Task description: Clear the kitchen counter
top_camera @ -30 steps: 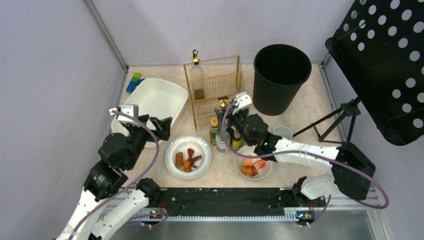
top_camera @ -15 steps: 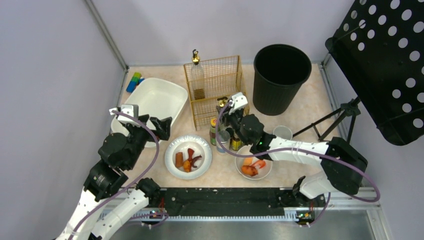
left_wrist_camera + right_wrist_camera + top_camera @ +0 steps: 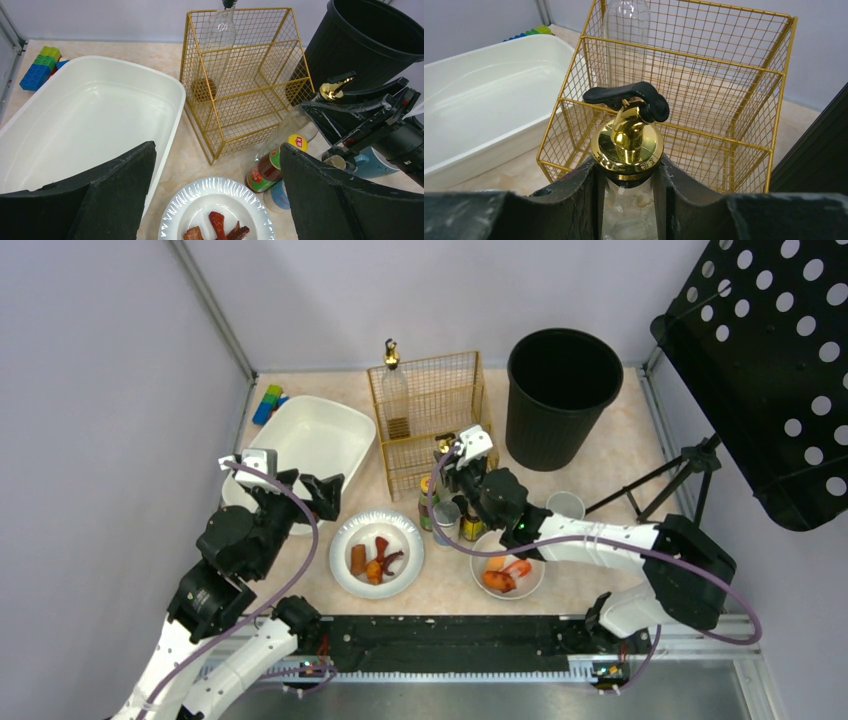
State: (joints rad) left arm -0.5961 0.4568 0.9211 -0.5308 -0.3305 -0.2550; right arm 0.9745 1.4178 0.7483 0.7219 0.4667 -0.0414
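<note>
The table, peach-beige with a faint marbled stone pattern, lay boxed in by grey walls at the left and back, with the arms' black rail along its near edge. Bare room showed in front of the plate and bowl, and at the right around a tripod. The middle was crowded. A white tub filled the left back, toy blocks behind it. A gold wire cage stood beside it and a black bin further right.

Just before the cage, the right hand was clamped on the neck of a glass bottle, under its gold pourer cap. The bottle stood among 2 or 3 small jars. The left hand hung with its fingers spread wide over the tub's near corner, holding nothing.
</note>
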